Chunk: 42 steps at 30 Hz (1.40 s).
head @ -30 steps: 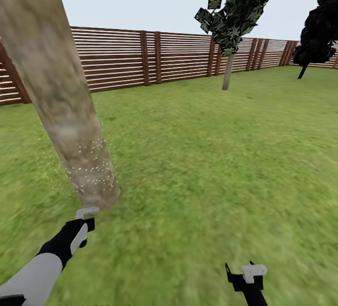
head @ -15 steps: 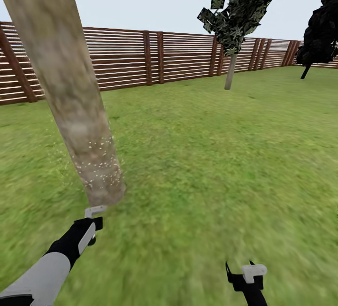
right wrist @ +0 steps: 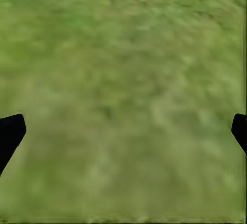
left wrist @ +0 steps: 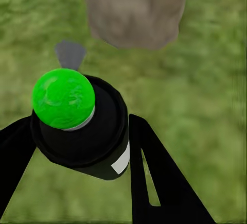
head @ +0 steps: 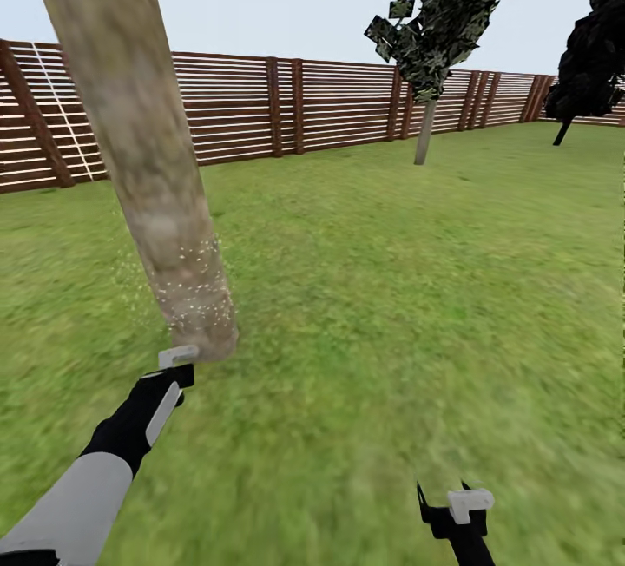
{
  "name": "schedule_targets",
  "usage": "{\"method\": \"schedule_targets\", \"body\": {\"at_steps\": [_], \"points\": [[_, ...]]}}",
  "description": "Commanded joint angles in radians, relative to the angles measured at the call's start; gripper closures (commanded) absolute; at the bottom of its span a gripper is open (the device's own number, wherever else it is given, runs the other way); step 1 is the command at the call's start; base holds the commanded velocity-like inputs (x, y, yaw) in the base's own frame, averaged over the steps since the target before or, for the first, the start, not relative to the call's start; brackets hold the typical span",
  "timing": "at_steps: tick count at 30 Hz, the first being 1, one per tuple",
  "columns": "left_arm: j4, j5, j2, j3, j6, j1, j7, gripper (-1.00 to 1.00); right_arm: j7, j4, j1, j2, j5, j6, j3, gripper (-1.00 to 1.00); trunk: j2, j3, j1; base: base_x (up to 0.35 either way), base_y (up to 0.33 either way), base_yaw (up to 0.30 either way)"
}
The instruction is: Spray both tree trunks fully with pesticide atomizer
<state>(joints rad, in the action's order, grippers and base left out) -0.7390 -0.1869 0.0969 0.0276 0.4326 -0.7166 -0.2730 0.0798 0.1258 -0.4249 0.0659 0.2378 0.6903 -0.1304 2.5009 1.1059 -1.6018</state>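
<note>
The left hand has its 2 black fingers closed on the small black pesticide atomizer with a green round top and white label, held just before the base of the thick, mottled grey-tan tree trunk. Fine white specks of pesticide dot the trunk's lower part. The right hand hangs spread wide and empty over the green grass lawn. A 2nd, slimmer tree with a dark ragged crown stands well apart near the brown horizontal-slat wooden fence.
</note>
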Motion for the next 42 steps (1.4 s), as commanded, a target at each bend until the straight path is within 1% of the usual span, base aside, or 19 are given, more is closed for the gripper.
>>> {"method": "schedule_targets", "body": {"at_steps": [1, 5, 9, 12, 14, 16, 17, 18, 20, 21, 23, 26, 27, 29, 30, 32, 35, 39, 42], "points": [[-0.001, 0.004, -0.001, 0.001, 0.0, -0.003, 0.001, 1.0, 0.0, 0.0, 0.0, 0.0, 0.0, 0.0, 0.0, -1.0, 0.0, 0.0, 0.0, -0.34, 0.0, 0.0], [-0.023, 0.007, 0.003, 0.002, 0.002, -0.007, 0.001, 1.0, 0.0, 0.0, 0.0, 0.0, 0.0, 0.0, 0.0, -1.0, 0.0, 0.0, 0.0, -0.317, 0.0, 0.0], [-0.147, 0.008, 0.005, 0.002, 0.107, -0.008, 0.004, 1.0, 0.0, 0.0, 0.0, 0.0, 0.0, 0.0, 0.0, -1.0, 0.0, 0.0, 0.0, -0.062, 0.0, 0.0], [-0.249, 0.008, 0.012, -0.003, 0.121, 0.006, 0.061, 1.0, 0.0, 0.0, 0.0, 0.0, 0.0, 0.0, 0.0, -1.0, 0.0, 0.0, 0.0, -0.005, 0.0, 0.0], [-0.257, 0.082, 0.045, -0.006, 0.115, 0.047, 0.228, 1.0, -0.001, 0.0, 0.0, 0.0, 0.001, -0.002, 0.0, -1.0, 0.0, 0.0, 0.0, -0.194, 0.0, 0.0], [-0.251, 0.22, 0.076, -0.012, 0.09, 0.075, 0.494, 1.0, -0.003, 0.002, 0.0, -0.001, 0.001, -0.006, 0.004, -1.0, 0.0, 0.0, 0.0, -0.257, 0.0, 0.0], [-0.246, 0.317, 0.086, -0.013, 0.035, 0.085, 0.649, 1.0, -0.023, 0.01, 0.0, -0.001, 0.011, -0.011, 0.035, -1.0, 0.0, 0.0, 0.0, -0.237, 0.0, 0.0], [-0.235, 0.376, 0.09, -0.013, -0.003, 0.089, 0.736, 1.0, -0.057, 0.024, 0.0, -0.001, 0.027, -0.024, 0.071, -1.0, 0.0, 0.0, 0.0, -0.208, 0.0, 0.0], [-0.16, 0.463, 0.094, -0.012, -0.095, 0.091, 0.881, 1.0, -0.202, 0.116, -0.014, -0.001, 0.054, -0.15, 0.135, -1.0, 0.0, 0.0, 0.0, -0.149, 0.0, 0.0], [-0.078, 0.517, 0.096, -0.013, -0.178, 0.091, 0.968, 1.0, -0.353, 0.247, -0.036, -0.001, 0.061, -0.296, 0.151, -1.0, 0.0, 0.0, 0.0, -0.108, 0.0, 0.0], [0.0, 0.646, 0.097, -0.013, -0.25, 0.088, 1.145, 1.0, -0.642, 0.434, -0.09, -0.001, 0.065, -0.486, 0.161, -1.0, 0.0, 0.0, 0.0, -0.033, 0.0, 0.0], [0.017, 0.812, 0.094, -0.012, -0.266, 0.086, 1.355, 1.0, -0.89, 0.523, -0.177, -0.002, 0.067, -0.557, 0.171, -1.0, 0.0, 0.0, 0.0, -0.005, 0.0, 0.0], [0.017, 0.852, 0.093, -0.012, -0.266, 0.086, 1.4, 1.0, -0.956, 0.531, -0.204, -0.002, 0.066, -0.566, 0.206, -1.0, 0.0, 0.0, 0.0, 0.0, 0.0, 0.0], [0.018, 0.893, 0.091, -0.013, -0.267, 0.086, 1.461, 1.0, -1.011, 0.546, -0.242, -0.003, 0.065, -0.612, 0.28, -1.0, 0.0, 0.0, 0.0, 0.0, 0.0, 0.0], [0.018, 0.942, 0.088, -0.013, -0.267, 0.086, 1.514, 1.0, -1.031, 0.589, -0.262, -0.006, 0.063, -0.671, 0.318, -1.0, 0.0, 0.0, 0.0, 0.0, 0.0, 0.0], [0.018, 0.991, 0.085, -0.015, -0.267, 0.086, 1.545, 1.0, -1.04, 0.615, -0.27, -0.032, 0.062, -0.701, 0.334, -1.0, 0.0, 0.0, 0.0, 0.0, 0.0, 0.0], [0.018, 1.003, 0.082, -0.028, -0.266, 0.086, 1.557, 1.0, -1.073, 0.617, -0.271, -0.04, 0.063, -0.707, 0.339, -1.0, 0.0, 0.0, 0.0, 0.0, 0.0, 0.0], [0.018, 1.005, 0.076, -0.13, -0.253, 0.074, 1.579, 1.0, -1.157, 0.621, -0.272, -0.045, 0.065, -0.71, 0.342, -1.0, 0.0, 0.0, 0.0, 0.0, 0.0, 0.0], [0.018, 1.005, 0.074, -0.139, -0.252, 0.073, 1.58, 1.0, -1.178, 0.622, -0.272, -0.052, 0.065, -0.711, 0.399, -1.0, 0.0, 0.0, 0.0, 0.0, 0.0, 0.0]]}}
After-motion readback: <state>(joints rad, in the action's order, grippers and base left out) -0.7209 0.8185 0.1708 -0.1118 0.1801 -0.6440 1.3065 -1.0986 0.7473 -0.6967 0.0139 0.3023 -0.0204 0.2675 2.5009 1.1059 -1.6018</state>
